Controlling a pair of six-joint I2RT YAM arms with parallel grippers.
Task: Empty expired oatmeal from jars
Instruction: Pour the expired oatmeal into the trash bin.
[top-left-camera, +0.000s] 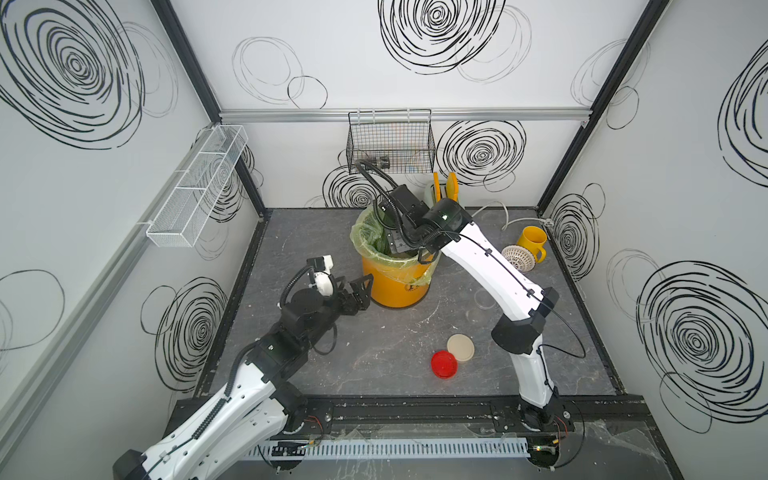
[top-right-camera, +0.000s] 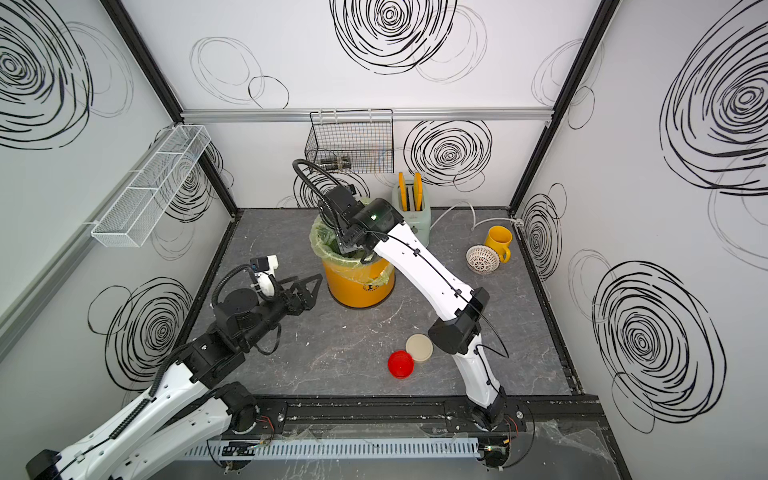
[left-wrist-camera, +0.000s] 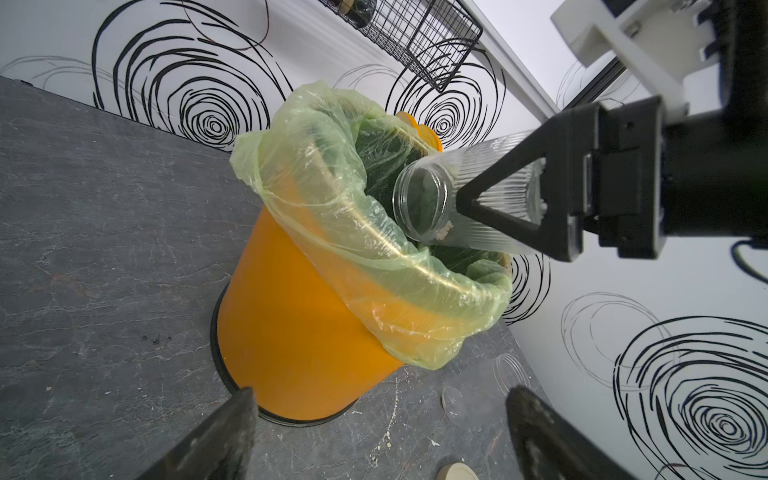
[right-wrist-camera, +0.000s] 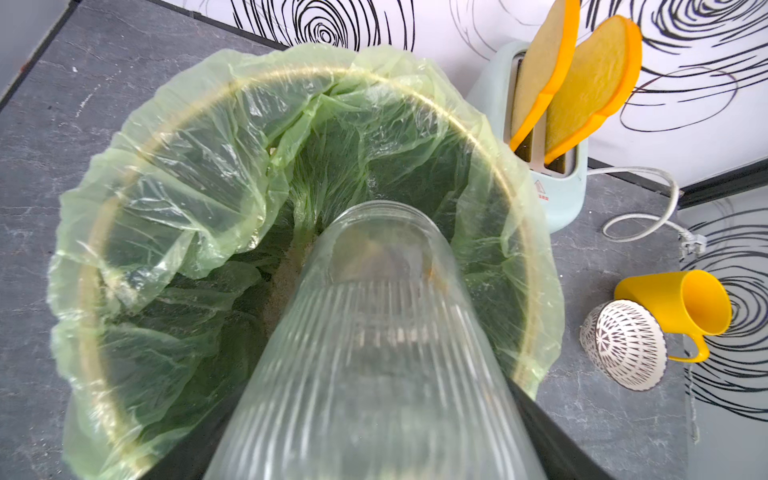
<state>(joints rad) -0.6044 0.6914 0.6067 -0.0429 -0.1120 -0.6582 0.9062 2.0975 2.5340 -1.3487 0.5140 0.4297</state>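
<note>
The ribbed clear jar (right-wrist-camera: 376, 332) is tilted mouth-down over the opening of the lined bucket (top-left-camera: 395, 291). Only a few oatmeal (left-wrist-camera: 442, 232) flakes stick at its lip. My right gripper (left-wrist-camera: 478, 199) clamps it, with the arm reaching over the rim. My left gripper (top-left-camera: 368, 293) is spread wide and empty, just beside the bucket wall. The red lid (top-left-camera: 444, 363) and cream lid (top-left-camera: 460, 348) lie together on the grey counter (top-left-camera: 374, 353), with free room around them.
</note>
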